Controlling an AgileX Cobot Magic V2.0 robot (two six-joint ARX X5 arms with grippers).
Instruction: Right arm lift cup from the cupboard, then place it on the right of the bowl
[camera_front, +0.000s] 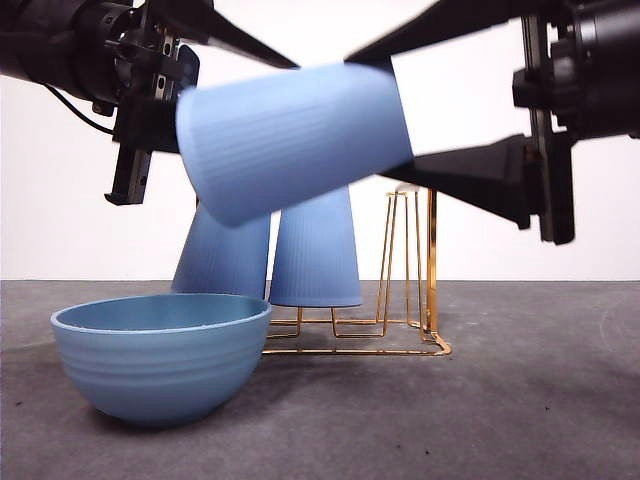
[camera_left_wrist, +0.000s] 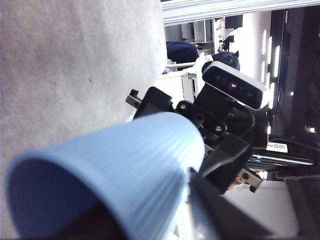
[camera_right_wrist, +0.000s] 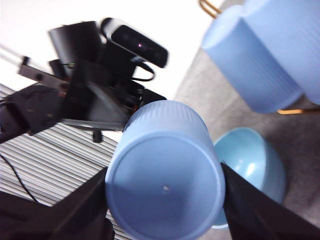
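1. Left gripper (camera_front: 280, 60) comes in from the upper left. One black finger lies along the top side of the cup (camera_front: 295, 140); the other is hidden, so I cannot tell whether it grips or is released.
2. Bowl (camera_front: 160, 365) sits on the table (camera_front: 540, 400) near the front edge, left of the cupboard (camera_front: 430, 260), empty.
3. The cup hangs in the air on its side above the bowl's right rim, clear of the rack, mouth to the left.
4. Two more cups (camera_front: 225, 255) (camera_front: 318, 250) stand upside down on the gold cupboard behind the bowl.
5. Right gripper (camera_front: 375, 115) reaches in from the upper right, fingers clamped on the cup's closed end, one either side.
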